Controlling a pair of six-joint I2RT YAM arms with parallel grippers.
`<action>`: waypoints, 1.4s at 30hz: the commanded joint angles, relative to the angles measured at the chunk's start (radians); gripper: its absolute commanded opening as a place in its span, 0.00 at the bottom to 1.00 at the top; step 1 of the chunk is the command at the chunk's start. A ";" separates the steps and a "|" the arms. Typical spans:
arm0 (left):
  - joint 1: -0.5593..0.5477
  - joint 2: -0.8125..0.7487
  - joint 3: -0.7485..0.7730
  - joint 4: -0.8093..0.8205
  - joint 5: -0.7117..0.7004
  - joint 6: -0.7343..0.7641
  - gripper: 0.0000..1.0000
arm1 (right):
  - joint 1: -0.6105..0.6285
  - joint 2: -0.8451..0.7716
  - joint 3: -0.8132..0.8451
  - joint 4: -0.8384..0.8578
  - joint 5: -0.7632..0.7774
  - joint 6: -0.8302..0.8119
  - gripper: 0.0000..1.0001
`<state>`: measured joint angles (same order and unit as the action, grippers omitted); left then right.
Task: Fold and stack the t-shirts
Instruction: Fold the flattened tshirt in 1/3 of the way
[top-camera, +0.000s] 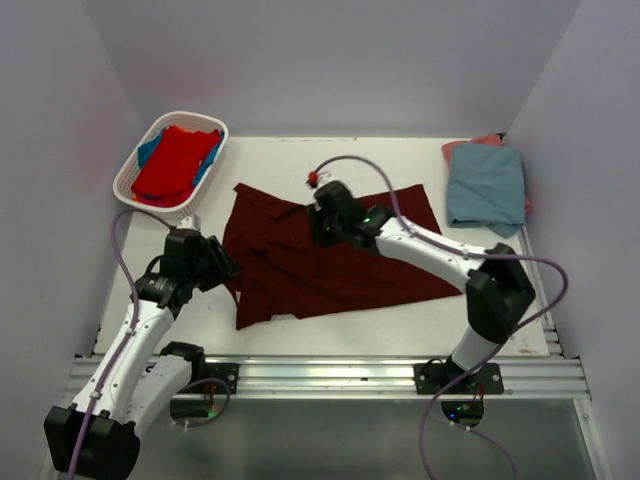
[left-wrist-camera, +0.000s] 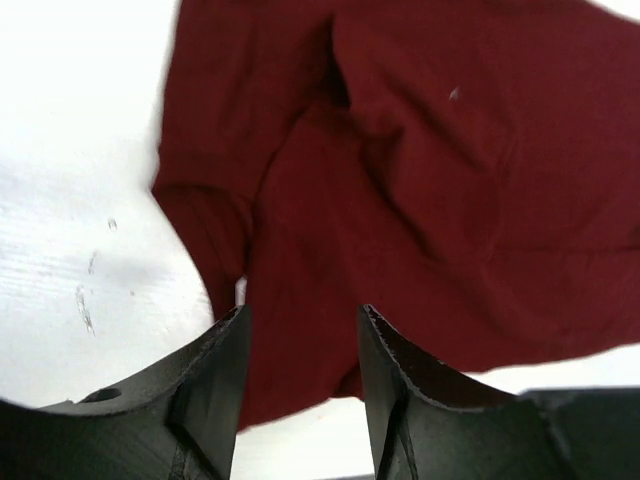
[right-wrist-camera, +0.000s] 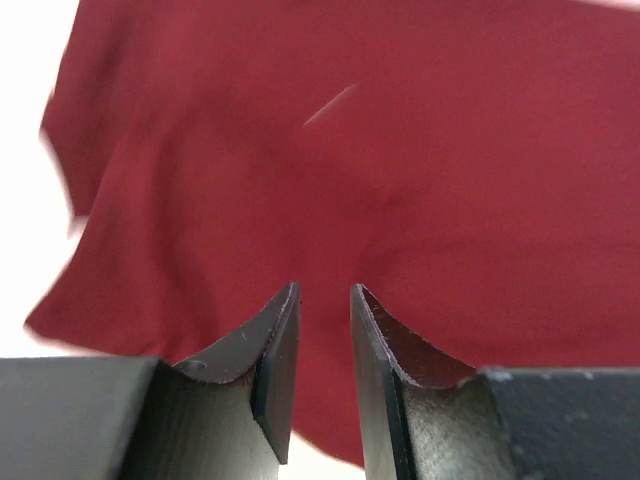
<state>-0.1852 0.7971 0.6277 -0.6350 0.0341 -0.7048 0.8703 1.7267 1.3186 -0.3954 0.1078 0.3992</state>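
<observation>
Maroon t-shirt (top-camera: 330, 265): spread out, not yet folded; the task looks under halfway.

It lies rumpled at mid-table (top-camera: 360, 160), one sleeve crumpled at its left edge and the hem skewed, with no clean fold made. Left gripper (left-wrist-camera: 300, 318) hangs at that left edge, jaws released and nothing between them. Right gripper (right-wrist-camera: 324, 292) hangs over the upper middle, jaws narrowly parted with no cloth seen pinched. Done: a folded grey-blue t-shirt (top-camera: 487, 188) stacked on a salmon-pink t-shirt (top-camera: 478, 141) at the far right corner. Left: a bright red t-shirt (top-camera: 178, 160) and a blue t-shirt (top-camera: 149, 151) heaped unfolded in the white slatted basket (top-camera: 122, 183), far left.
</observation>
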 joint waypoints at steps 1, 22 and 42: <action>-0.005 0.019 0.014 -0.087 0.122 0.025 0.48 | -0.094 -0.124 -0.063 0.033 0.086 -0.008 0.31; -0.048 0.218 0.037 -0.298 -0.014 0.048 0.38 | -0.165 -0.220 -0.153 0.093 0.003 -0.007 0.32; -0.172 0.410 0.052 -0.143 -0.040 0.033 0.28 | -0.197 -0.274 -0.208 0.132 -0.046 0.000 0.30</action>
<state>-0.3359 1.1919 0.6521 -0.8379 -0.0143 -0.6720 0.6785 1.4982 1.1194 -0.3046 0.0658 0.3996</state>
